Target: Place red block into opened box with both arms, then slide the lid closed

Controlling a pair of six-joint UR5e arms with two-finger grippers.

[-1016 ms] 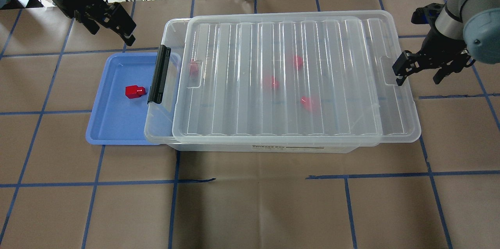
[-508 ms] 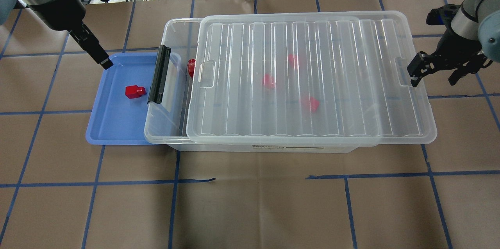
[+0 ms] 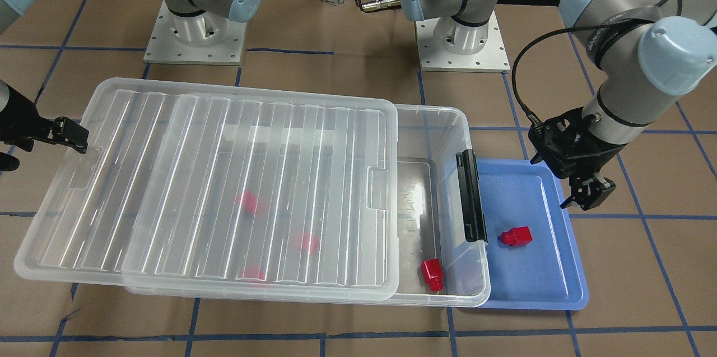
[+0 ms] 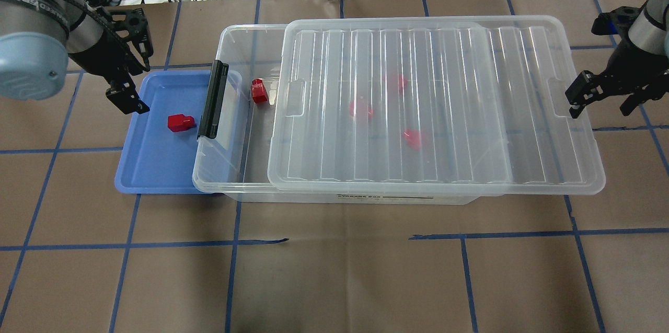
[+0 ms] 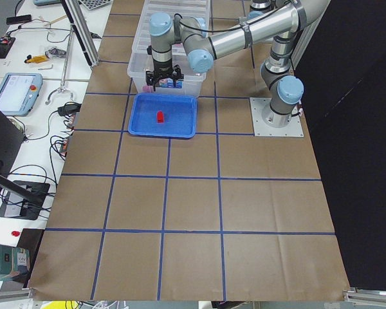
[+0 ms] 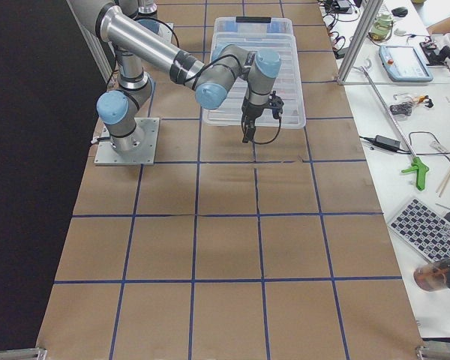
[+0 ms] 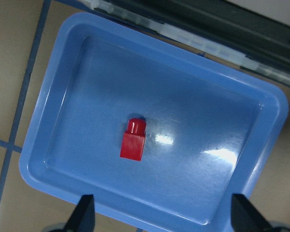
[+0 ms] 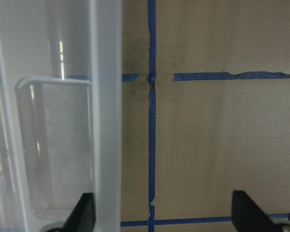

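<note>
The red block (image 4: 181,122) lies in the blue tray (image 4: 151,165), 9 o'clock of the box (image 4: 230,45). The left gripper (image 3: 586,195) above it and the right gripper (image 4: 601,105) at the 3 o'clock end of the lid (image 4: 444,113) are wide open, empty.

Brown table (image 4: 334,286), blue tape grid (image 4: 157,244)

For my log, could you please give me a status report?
Left gripper open over blue tray; right gripper open at lid. Red block loose in tray. Nothing obstructing.
</note>
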